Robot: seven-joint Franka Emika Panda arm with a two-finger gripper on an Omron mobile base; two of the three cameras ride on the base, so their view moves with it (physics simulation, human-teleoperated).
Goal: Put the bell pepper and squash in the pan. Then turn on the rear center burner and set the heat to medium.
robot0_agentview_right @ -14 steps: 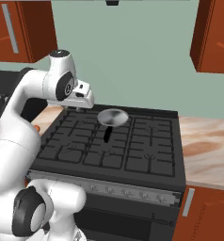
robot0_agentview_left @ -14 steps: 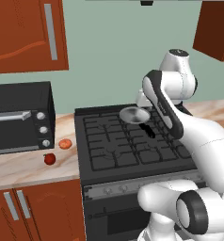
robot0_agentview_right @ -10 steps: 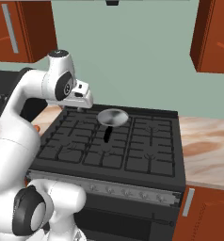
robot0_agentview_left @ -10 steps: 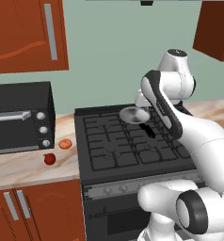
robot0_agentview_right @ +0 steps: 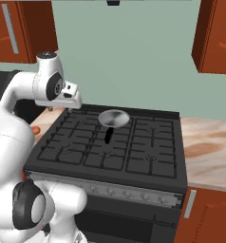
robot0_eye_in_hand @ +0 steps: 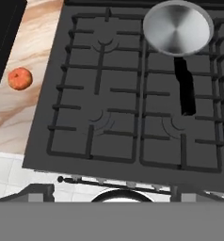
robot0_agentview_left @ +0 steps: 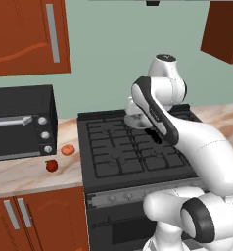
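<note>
Beside black range (robot0_agentview_left: 133, 152), marbled counter (robot0_agentview_left: 25, 171), seemingly.

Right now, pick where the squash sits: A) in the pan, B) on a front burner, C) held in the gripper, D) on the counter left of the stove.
D: the squash lies on the counter near the bell pepper, left of the stove; the pan is empty.

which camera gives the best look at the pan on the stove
The hand view: it looks down on the pan, showing its empty round bowl and black handle unblocked. The right base view also shows the pan clear on the rear grates, but smaller and side-on. In the left base view the pan is partly hidden behind the arm.
</note>
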